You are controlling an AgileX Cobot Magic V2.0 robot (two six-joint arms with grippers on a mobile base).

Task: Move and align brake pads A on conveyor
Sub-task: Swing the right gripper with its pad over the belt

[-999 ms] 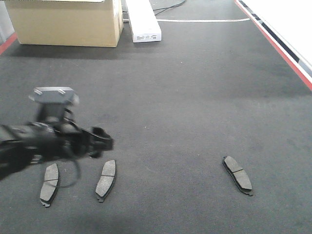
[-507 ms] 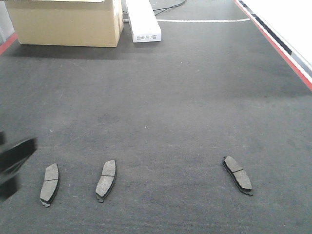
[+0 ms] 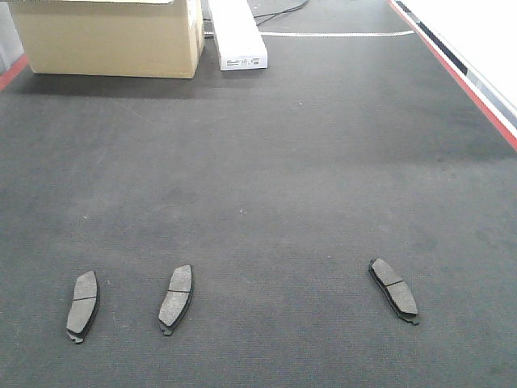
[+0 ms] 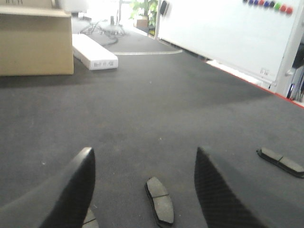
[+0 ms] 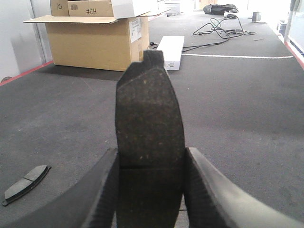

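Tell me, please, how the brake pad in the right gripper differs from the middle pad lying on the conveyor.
The held brake pad stands upright between the right gripper's fingers, lifted off the belt; the middle pad lies flat on the conveyor, free of any gripper. The held pad is clamped at its sides, while the middle pad sits ahead of the open left gripper. Both are dark grey, oblong, with a groove across the middle.

open conveyor (image 3: 307, 162) mid-belt, cardboard box (image 3: 109, 36) and white carton (image 3: 237, 34) at far end

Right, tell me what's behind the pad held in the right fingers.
Behind the held pad, the cardboard box and white box show on the belt; the ground directly behind is covered.
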